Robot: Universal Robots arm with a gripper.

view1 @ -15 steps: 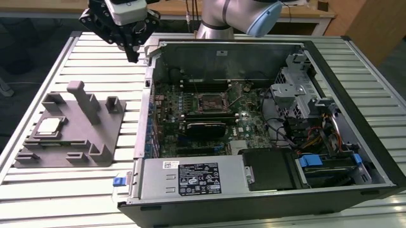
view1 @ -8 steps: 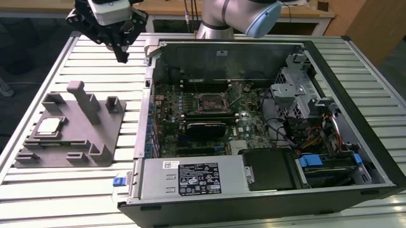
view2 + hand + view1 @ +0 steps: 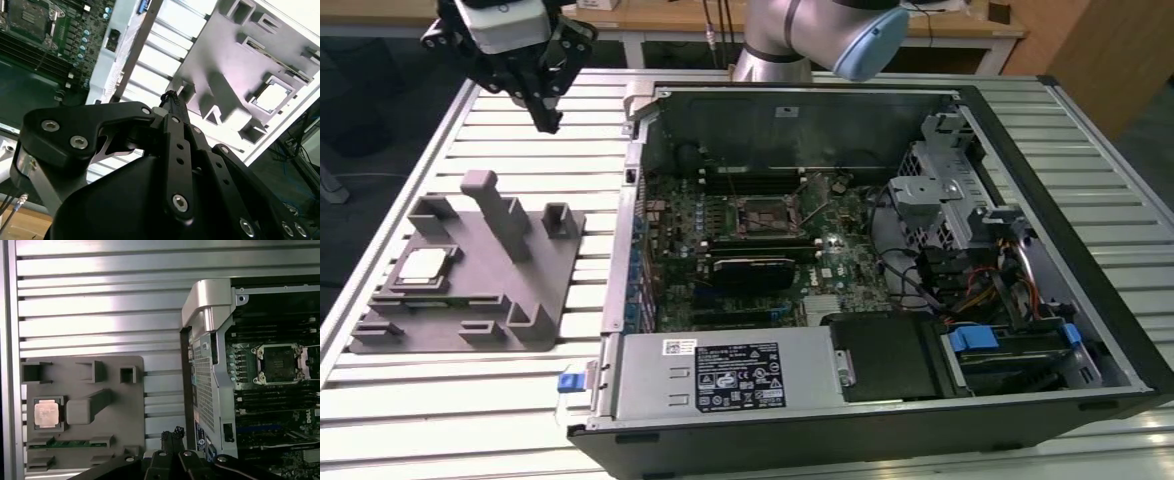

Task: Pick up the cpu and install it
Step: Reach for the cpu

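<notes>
**A:** The pincer (image 3: 547, 118), is it carrying anything?

**B:** No. Its fingertips (image 3: 170, 98) are together with nothing between them, and both wrist views show the same. It hangs over the table (image 3: 400, 400) at the far end, on the exterior view's left, just outside the computer case (image 3: 787, 120).

**A:** Take me through it, near to far.

**B:** Nearest is the power supply (image 3: 720, 372), at the near edge of the case. On the exterior view's left, the grey fixture block (image 3: 494, 295) sits on the table beside the case. The cpu (image 3: 424, 265) lies flat in a square recess of the block, metal top up, on the side away from the case. In the first wrist view the cpu (image 3: 46, 414) sits squarely in that recess. Farther in, the socket (image 3: 765, 215) on the motherboard looks empty inside its metal frame. Farthest is the pincer, raised and well apart from the cpu.

**A:** So how far along is the job?

**B:** At the very start, I'd judge. The chip is not yet picked up and the socket is not yet filled, so both the pickup and the seating are left.
</notes>
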